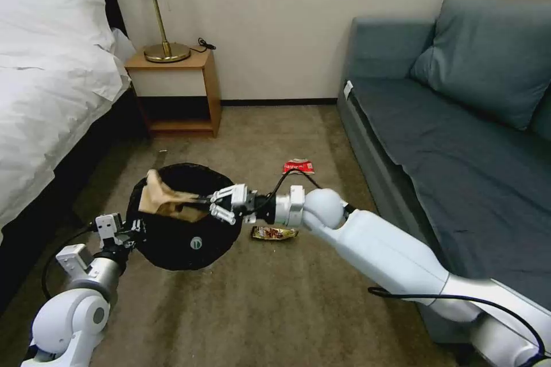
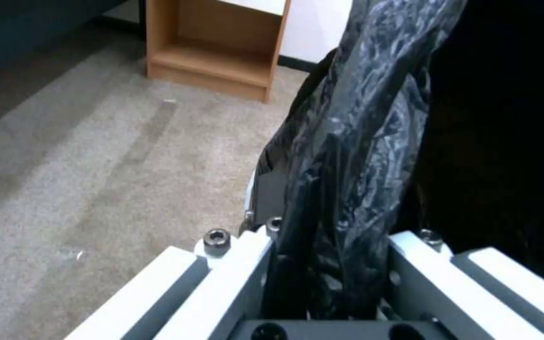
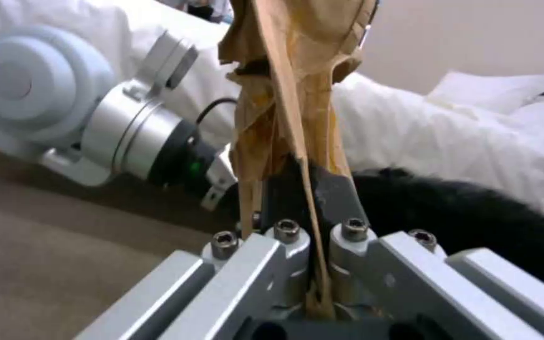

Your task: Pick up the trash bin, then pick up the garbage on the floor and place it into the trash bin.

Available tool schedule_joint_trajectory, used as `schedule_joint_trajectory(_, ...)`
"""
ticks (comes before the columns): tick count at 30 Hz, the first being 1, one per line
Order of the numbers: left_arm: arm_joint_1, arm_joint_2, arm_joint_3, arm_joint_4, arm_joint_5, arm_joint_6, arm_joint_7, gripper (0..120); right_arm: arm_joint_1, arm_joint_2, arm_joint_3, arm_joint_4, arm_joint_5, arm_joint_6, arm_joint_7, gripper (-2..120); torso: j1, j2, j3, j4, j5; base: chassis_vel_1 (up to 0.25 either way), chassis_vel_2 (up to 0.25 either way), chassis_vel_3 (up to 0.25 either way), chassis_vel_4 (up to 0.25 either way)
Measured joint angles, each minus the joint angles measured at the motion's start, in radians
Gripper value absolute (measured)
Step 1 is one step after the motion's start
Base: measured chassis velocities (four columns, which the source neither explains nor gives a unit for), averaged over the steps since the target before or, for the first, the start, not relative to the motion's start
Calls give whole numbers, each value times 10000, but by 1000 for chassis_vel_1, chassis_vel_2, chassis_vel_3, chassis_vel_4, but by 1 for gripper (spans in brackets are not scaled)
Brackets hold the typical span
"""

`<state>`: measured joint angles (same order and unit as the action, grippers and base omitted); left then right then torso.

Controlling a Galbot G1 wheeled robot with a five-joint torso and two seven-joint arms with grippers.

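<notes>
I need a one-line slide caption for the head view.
Right pincer holds brown paper bag over trash bin.

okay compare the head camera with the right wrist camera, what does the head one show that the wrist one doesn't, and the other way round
Head view alone: two pieces of garbage on the carpet, the red-and-white packet and the gold snack wrapper, plus the sofa, the nightstand and the lamp.

Right wrist view alone: the close grip, the paper pinched between the right gripper's fingers.

Both: the crumpled brown paper bag held by the right gripper above the trash bin, the left gripper at the bin's rim, and the bed.
</notes>
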<state>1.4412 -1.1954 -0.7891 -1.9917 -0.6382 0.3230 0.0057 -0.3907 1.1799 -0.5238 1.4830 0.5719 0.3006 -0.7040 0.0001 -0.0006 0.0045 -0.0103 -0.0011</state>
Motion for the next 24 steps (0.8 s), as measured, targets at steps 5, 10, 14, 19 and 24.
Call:
schedule_joint_trajectory(5,54,-5,-24,-137,-35,15,0,1,184,380,-209,-490,-107,122,2,0,0,0,0,0,0,0,0,0,0)
schedule_joint_trajectory(10,126,-31,-66,-241,-75,21,7,1,398,711,-278,-1048,-415,449,172,4,0,0,0,1,0,0,0,0,0)
schedule_joint_trajectory(14,160,-30,-82,-283,-82,22,13,1,394,713,-274,-1169,-549,511,176,19,0,0,0,-2,0,0,0,0,0)
schedule_joint_trajectory(19,160,-27,-73,-318,-93,23,15,1,313,712,-264,-1245,-649,553,184,35,0,0,0,-1,0,0,0,0,0)
schedule_joint_trajectory(24,164,-19,-62,-343,-110,32,12,1,302,688,-225,-1260,-672,585,231,55,0,0,0,-1,1,0,0,0,0)
